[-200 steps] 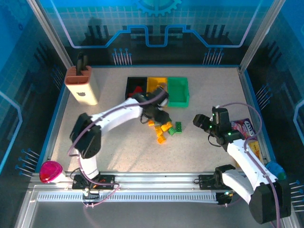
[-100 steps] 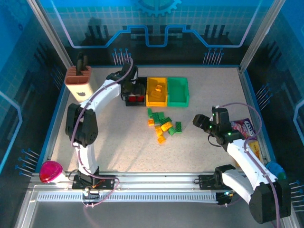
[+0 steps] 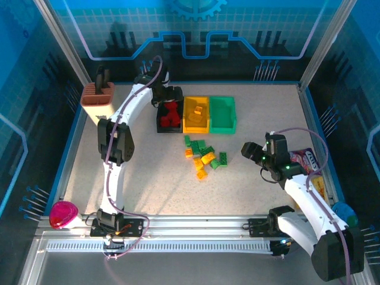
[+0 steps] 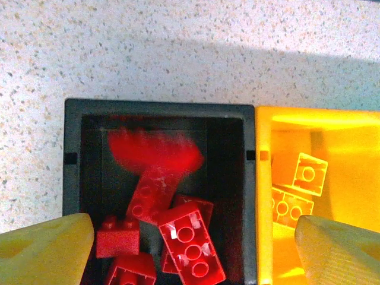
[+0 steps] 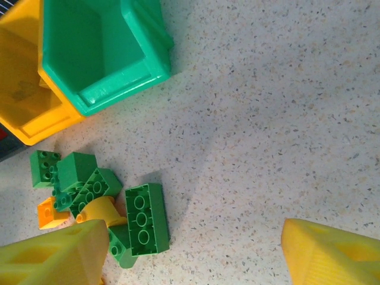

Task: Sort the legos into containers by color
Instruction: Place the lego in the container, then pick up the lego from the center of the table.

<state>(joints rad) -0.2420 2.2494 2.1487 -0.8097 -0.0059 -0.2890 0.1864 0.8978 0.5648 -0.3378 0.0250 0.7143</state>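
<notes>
The left hand (image 4: pixel 191 252) is held spread and empty directly over the black bin (image 4: pixel 71 178), upper middle of the top view, so that a blurred red lego (image 4: pixel 155 153), seemingly falling, is dropped among the other red legos (image 4: pixel 187 240). Green and yellow legos (image 3: pixel 205 155) are left unsorted at the centre of the desk (image 3: pixel 148 178), below the yellow bin (image 3: pixel 187 122) and green bin (image 3: pixel 231 122), with the right hand (image 5: pixel 196 252) poised open to their right, grasping nothing.

bare table (image 3: pixel 267 119) right of legos (image 3: pixel 203 155); beige block (image 3: pixel 101 108) left of black bin (image 3: pixel 160 127)
</notes>
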